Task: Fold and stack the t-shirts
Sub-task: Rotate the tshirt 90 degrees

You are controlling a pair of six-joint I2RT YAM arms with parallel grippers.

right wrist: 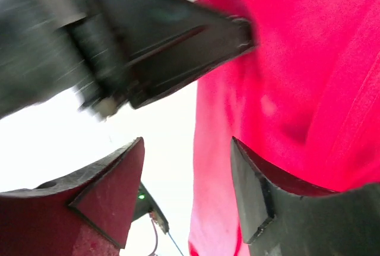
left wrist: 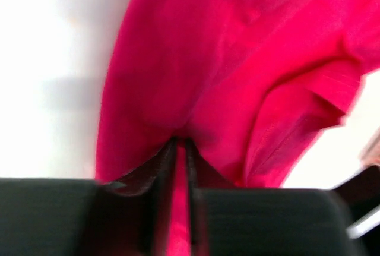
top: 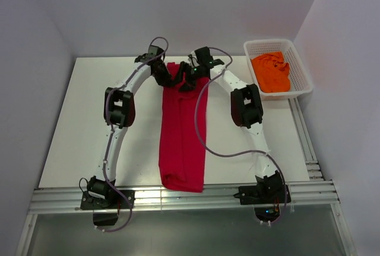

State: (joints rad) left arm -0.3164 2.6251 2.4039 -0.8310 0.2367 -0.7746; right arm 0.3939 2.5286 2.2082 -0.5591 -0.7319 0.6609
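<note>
The crimson red t-shirt (top: 183,137) lies as a long narrow strip down the middle of the table, from the far side to the near edge. Both grippers are at its far end. My left gripper (top: 168,78) has its jaws almost together with a pinch of red cloth (left wrist: 225,60) between them (left wrist: 180,149). My right gripper (top: 187,82) stands open (right wrist: 187,142); the shirt's edge (right wrist: 297,60) hangs loose between its fingers. The left gripper's black body (right wrist: 166,36) shows close above it in the right wrist view. The orange t-shirt (top: 271,72) lies crumpled in the basket.
A white mesh basket (top: 304,78) stands at the table's far right corner. White walls close in the table at the back and on both sides. Metal rails (top: 190,198) run along the near edge by the arm bases.
</note>
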